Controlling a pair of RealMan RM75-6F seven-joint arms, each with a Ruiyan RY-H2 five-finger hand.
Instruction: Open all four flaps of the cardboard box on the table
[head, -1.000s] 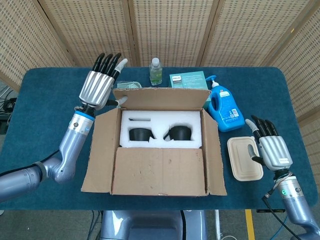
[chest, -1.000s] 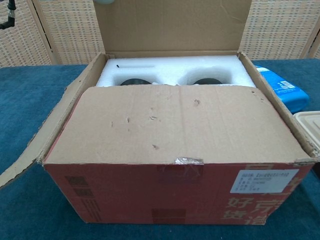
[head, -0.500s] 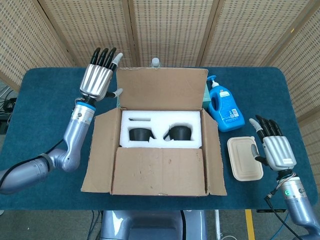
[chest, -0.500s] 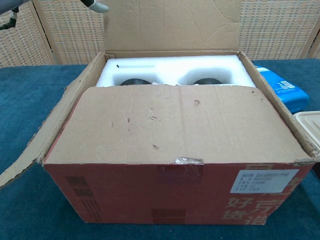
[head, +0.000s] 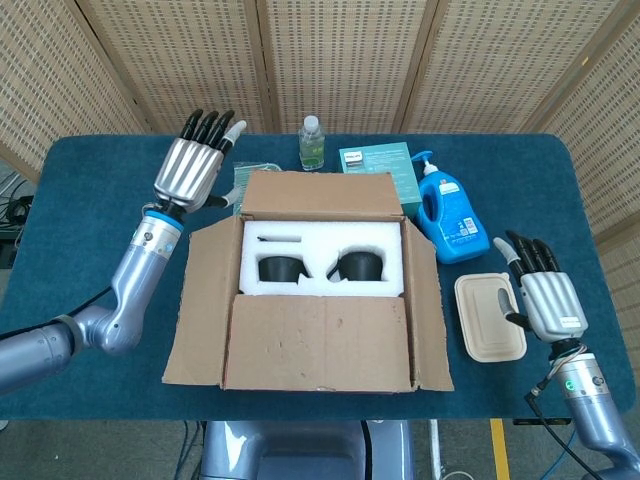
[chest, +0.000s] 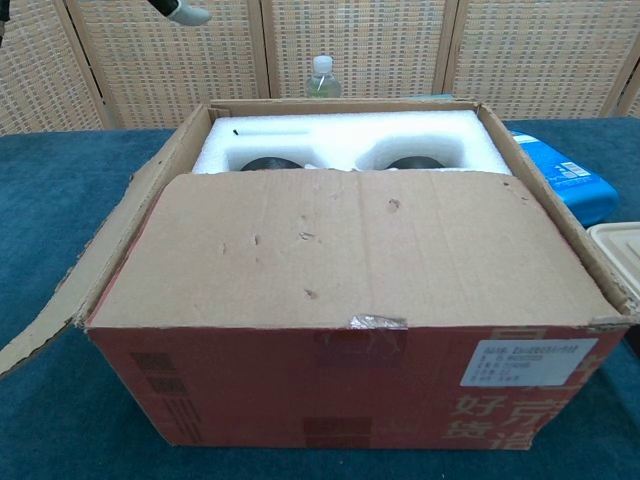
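The cardboard box (head: 318, 343) stands mid-table, its red front (chest: 350, 390) filling the chest view. Its far flap (head: 320, 195) is folded back behind the rim and does not show above it in the chest view. The left flap (head: 205, 300) and right flap (head: 428, 300) splay outward. The near flap (chest: 350, 245) lies flat over the front half of the opening. White foam (head: 320, 255) holds two black items. My left hand (head: 190, 172) is open with straight fingers beside the far-left corner; only a fingertip (chest: 188, 13) shows in the chest view. My right hand (head: 545, 300) rests open.
Behind the box stand a clear bottle (head: 312, 142), a teal carton (head: 378, 165) and a blue detergent bottle (head: 447, 212). A beige lidded tray (head: 490, 316) lies right of the box, beside my right hand. The table (head: 90, 200) has a blue cloth.
The far flap stood upright before and has now swung back behind the box, uncovering the bottle and carton. My left hand drew slightly left and nearer. The right hand barely moved.
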